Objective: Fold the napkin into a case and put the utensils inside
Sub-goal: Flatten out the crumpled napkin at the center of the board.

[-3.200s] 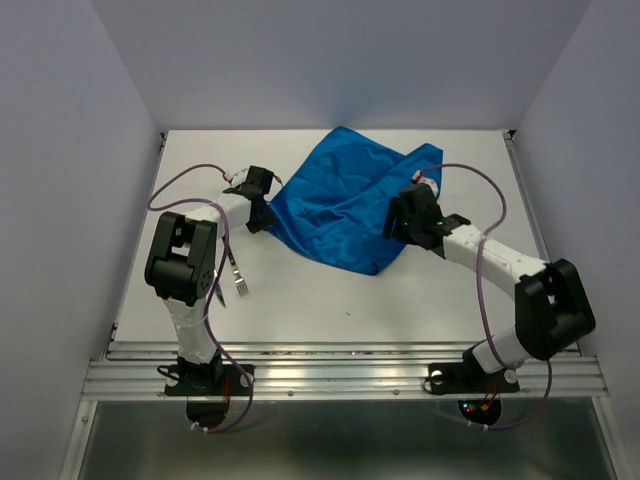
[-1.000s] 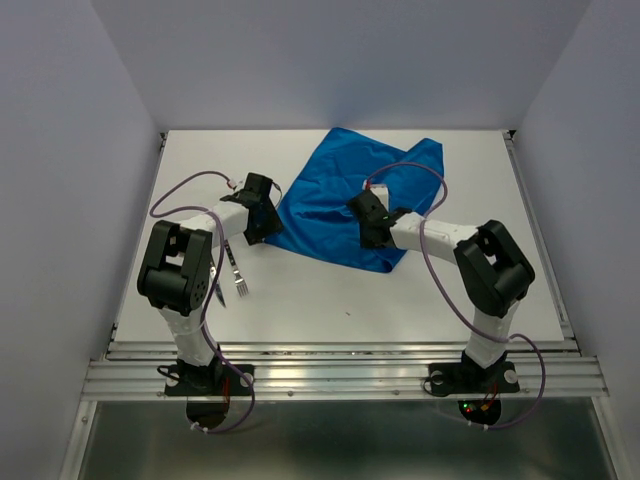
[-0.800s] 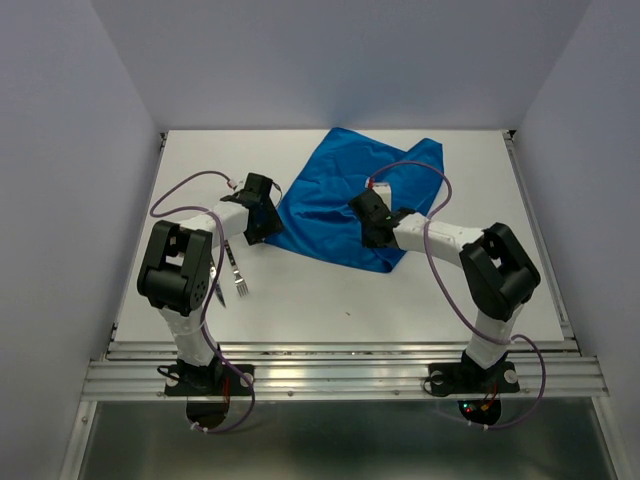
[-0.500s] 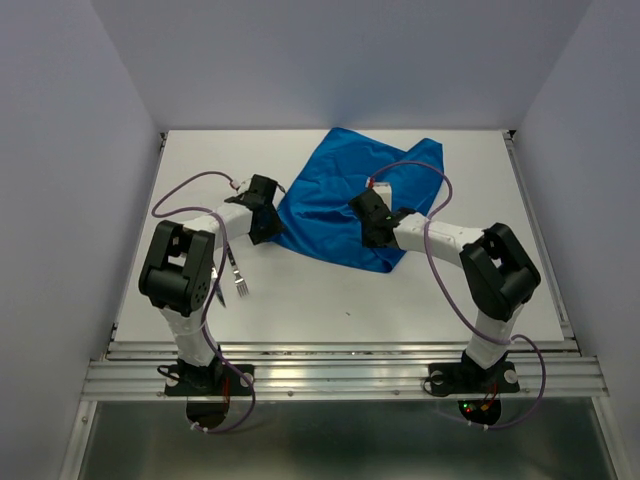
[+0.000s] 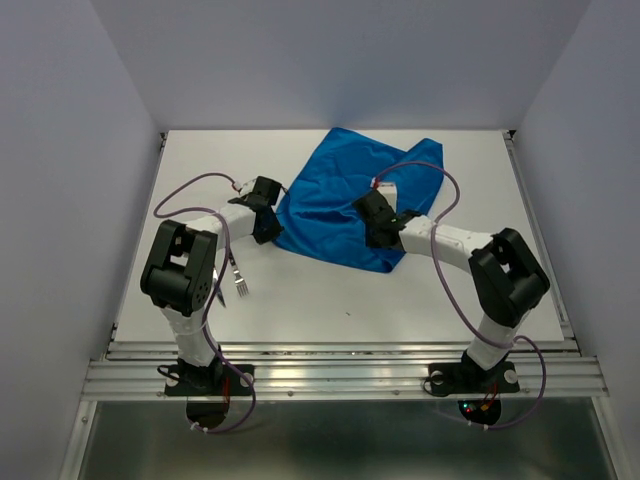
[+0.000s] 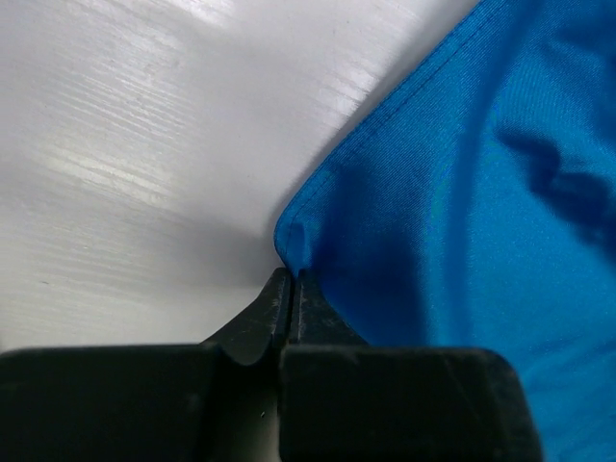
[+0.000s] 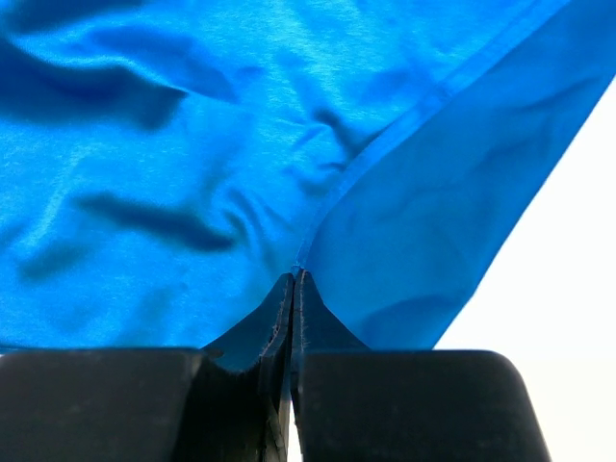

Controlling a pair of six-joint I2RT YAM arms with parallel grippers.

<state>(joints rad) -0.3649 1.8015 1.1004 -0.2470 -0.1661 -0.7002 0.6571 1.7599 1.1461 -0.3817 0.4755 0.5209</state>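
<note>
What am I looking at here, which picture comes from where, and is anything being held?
Two robot arms are bolted at the near edge of a white table. The overhead picture looks down from above and behind them. The other two come from a camera on each wrist, looking past its black jaws. A creased blue napkin lies on the table. The left gripper is shut on the napkin's left corner, and the right gripper is shut on a hemmed edge. A fork lies beside the left arm, untouched. I cannot make out the knife.
</note>
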